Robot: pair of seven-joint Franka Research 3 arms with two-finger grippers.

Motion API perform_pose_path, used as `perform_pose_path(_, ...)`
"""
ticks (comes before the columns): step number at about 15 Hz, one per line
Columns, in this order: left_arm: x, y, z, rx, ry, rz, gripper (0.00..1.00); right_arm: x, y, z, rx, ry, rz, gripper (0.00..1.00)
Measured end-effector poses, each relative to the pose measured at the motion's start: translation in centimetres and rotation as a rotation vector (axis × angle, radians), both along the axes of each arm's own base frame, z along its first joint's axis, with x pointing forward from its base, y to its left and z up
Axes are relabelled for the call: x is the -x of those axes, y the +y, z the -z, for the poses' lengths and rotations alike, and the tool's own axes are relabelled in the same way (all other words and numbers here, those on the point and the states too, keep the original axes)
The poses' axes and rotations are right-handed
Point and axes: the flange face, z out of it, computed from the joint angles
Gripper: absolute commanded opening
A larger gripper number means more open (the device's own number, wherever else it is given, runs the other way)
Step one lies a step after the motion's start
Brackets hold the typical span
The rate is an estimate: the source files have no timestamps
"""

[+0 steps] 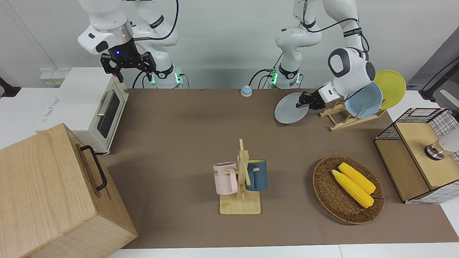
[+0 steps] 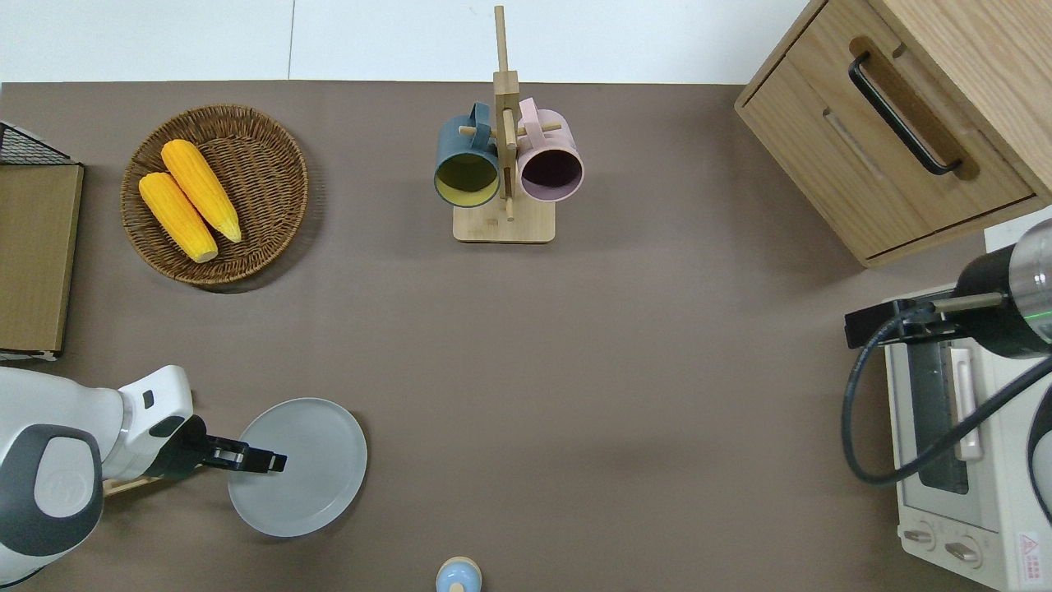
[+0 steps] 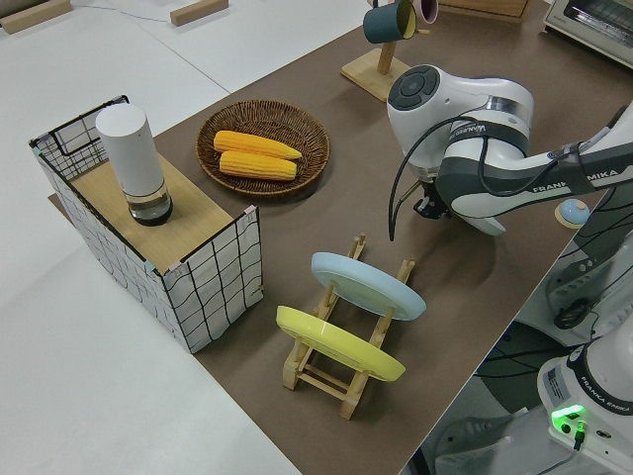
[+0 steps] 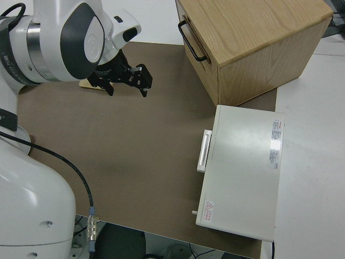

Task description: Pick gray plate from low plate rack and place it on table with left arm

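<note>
Plates: three. The gray plate [image 2: 300, 469] is out of the low plate rack [image 1: 346, 116]; a blue plate [image 1: 364, 100] and a yellow plate [image 1: 392, 87] lean in the rack.
Gray plate: it sits low over the bare tabletop [image 2: 575, 370], just beside the rack, toward the right arm's end. I cannot tell if it touches the tabletop.
Left gripper [image 2: 263, 461]: its jaws are opening around the plate's rim, letting go of it, on the side toward the rack.
Right arm: parked. The right gripper [image 1: 128, 64] has its jaws spread apart, with nothing in them.
Mugs: two, one pink [image 2: 551, 168] and one dark blue [image 2: 466, 168], hang on a wooden stand [image 2: 505, 222].
Corn: two cobs [image 2: 189, 210] lie in one woven basket [image 2: 271, 148].
Hard to see: in the left side view the arm hides the gray plate. In the overhead view the arm covers most of the rack.
</note>
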Motion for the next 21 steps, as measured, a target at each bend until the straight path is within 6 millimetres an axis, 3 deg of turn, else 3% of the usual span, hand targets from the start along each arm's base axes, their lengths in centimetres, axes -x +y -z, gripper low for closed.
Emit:
perform_pose_path(13, -2.9, 1.0, -4.6, -0.047, -0.085, 0.023, 1.0, 0.0, 0.0, 0.0, 0.0, 0.0, 0.0, 0.987)
perform_pose_path(18, -4.6, 3.2, -9.7, -0.116, -0.11, 0.009, 1.0, 0.0, 0.0, 0.0, 0.0, 0.0, 0.0, 0.987)
perform_pose_path(21, -5.6, 3.8, -14.6, -0.197, -0.126, -0.005, 1.0, 0.0, 0.0, 0.0, 0.0, 0.0, 0.0, 0.99)
